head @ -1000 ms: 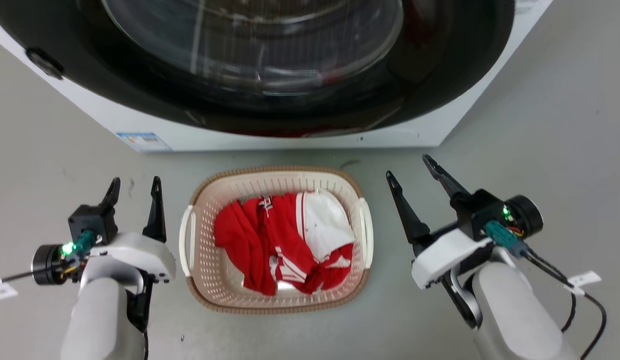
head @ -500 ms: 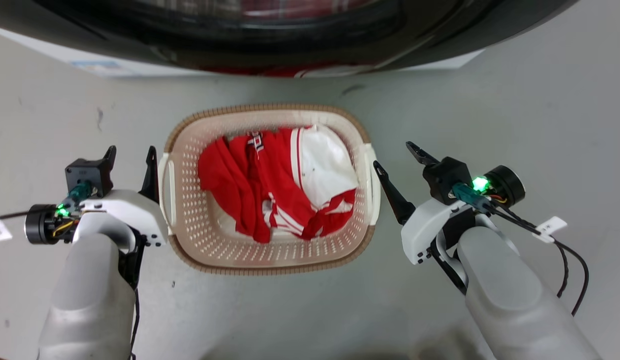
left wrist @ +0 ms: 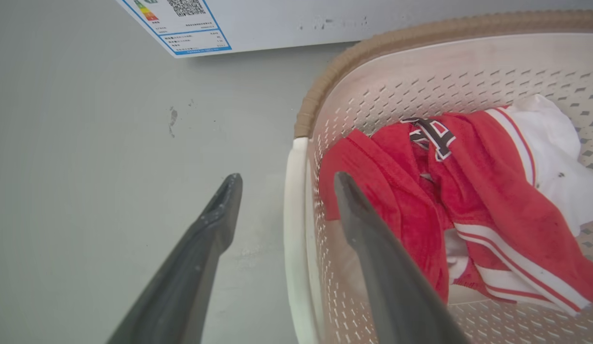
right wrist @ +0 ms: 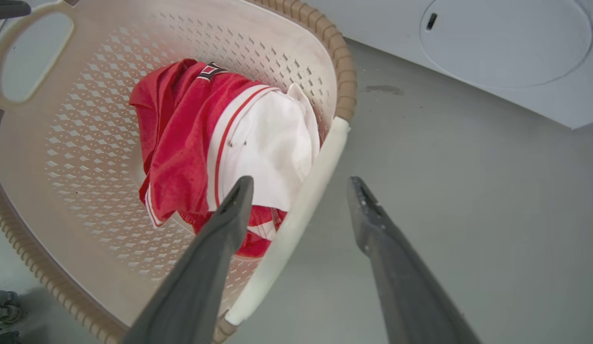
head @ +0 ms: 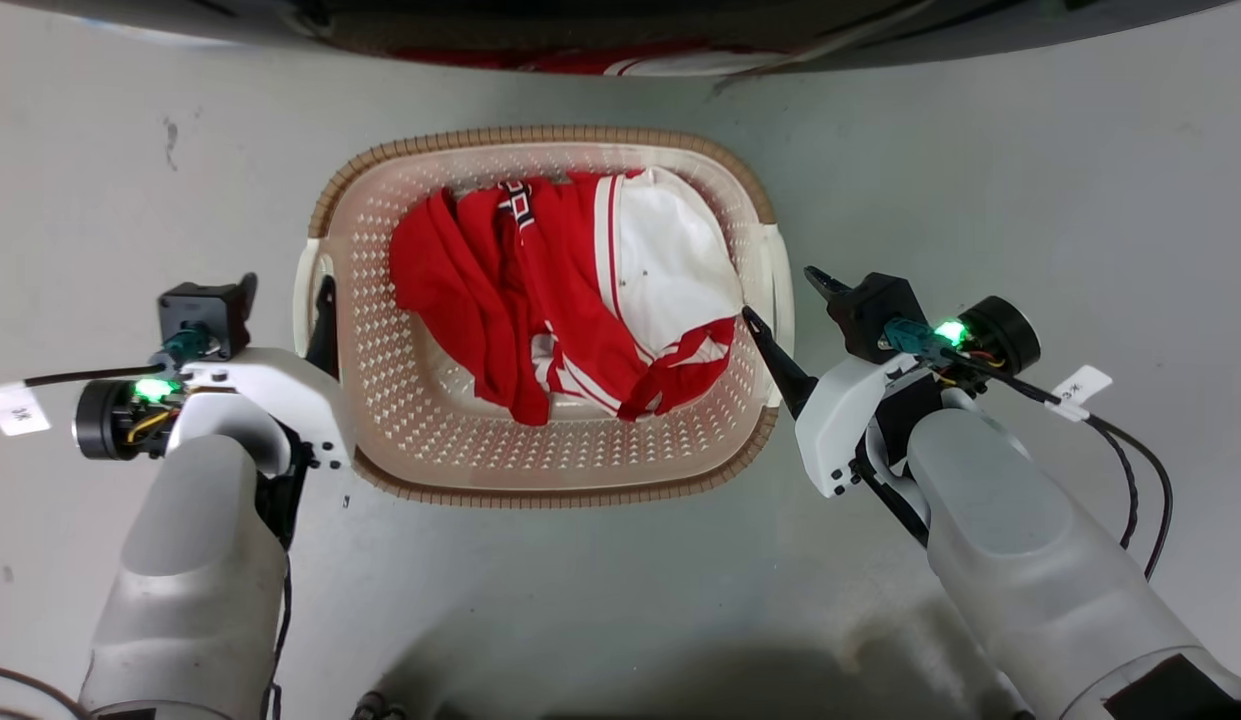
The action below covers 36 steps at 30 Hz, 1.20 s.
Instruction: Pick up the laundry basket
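The laundry basket (head: 430,440), cream perforated plastic with a brown woven-look rim, stands on the grey floor with a red and white garment (head: 560,300) inside. My left gripper (head: 288,285) is open and straddles the basket's white left handle (head: 305,290). In the left wrist view the gripper (left wrist: 287,177) has one finger outside the handle (left wrist: 296,239) and one inside the basket. My right gripper (head: 780,292) is open astride the right handle (head: 785,250). In the right wrist view, the gripper (right wrist: 301,180) has the handle (right wrist: 296,210) between its fingers.
The washing machine (head: 620,30) stands just beyond the basket, its white front and energy label (left wrist: 181,24) close to the far rim. Grey floor lies on both sides. Black cables (head: 1130,470) hang off my right wrist.
The head camera has tilted down and come closer, so the basket looks larger. Both open grippers have come down to straddle the basket's side handles.
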{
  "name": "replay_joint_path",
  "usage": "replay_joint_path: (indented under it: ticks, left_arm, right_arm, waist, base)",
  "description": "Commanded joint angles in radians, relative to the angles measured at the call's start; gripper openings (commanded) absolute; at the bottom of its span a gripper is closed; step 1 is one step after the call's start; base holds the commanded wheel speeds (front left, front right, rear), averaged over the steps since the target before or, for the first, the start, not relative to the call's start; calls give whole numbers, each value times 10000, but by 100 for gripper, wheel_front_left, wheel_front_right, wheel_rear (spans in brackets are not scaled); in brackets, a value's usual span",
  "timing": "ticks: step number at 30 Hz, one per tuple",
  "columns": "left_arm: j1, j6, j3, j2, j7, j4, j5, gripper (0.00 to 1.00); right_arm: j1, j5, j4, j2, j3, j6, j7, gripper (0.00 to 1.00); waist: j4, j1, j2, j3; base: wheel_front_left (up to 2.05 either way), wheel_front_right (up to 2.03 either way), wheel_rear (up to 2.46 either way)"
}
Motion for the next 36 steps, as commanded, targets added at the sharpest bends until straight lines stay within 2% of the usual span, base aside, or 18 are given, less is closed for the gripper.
replay_joint_path:
  ticks: [1, 17, 18, 19, 20, 29, 36]
  left_arm:
    - [-146, -9, -42, -31, -24, 83, -14, 100]
    - [-775, -16, -653, -143, -24, 1519, -218, 100]
    - [-815, -16, -692, -182, -24, 1624, -256, 43]
    - [-881, -16, -728, -194, -24, 1672, -273, 0]
    - [-916, -17, -801, -212, -24, 1745, -271, 0]
    - [-835, 0, -1372, -472, -18, 1997, -808, 0]
    - [-461, -4, -2010, -640, -20, 2259, -1429, 0]
  right_arm:
    - [-196, 83, 147, -13, 103, -7, -23, 100]
    - [-710, 1133, 1019, -10, 1235, -7, -23, 100]
    - [-735, 1182, 1029, -11, 1306, -7, -23, 52]
    - [-786, 1211, 1013, -11, 1352, -5, -23, 12]
    - [-812, 1250, 1016, -11, 1403, -7, -23, 0]
    - [-663, 1678, 1222, 58, 1945, 10, -29, 0]
    - [-340, 2164, 1588, 60, 2430, 12, -29, 0]
  waist:
    - [57, -1, 0, 141]
    - [148, -1, 0, 665]
    - [149, -1, 0, 666]
    - [149, -1, 0, 672]
    - [146, -1, 0, 674]
    - [228, -1, 0, 280]
    - [157, -1, 0, -705]
  base:
    - [0, 0, 0]
    - [0, 0, 0]
    - [0, 0, 0]
    - [0, 0, 0]
    - [0, 0, 0]
    - [0, 0, 0]
    - [0, 0, 0]
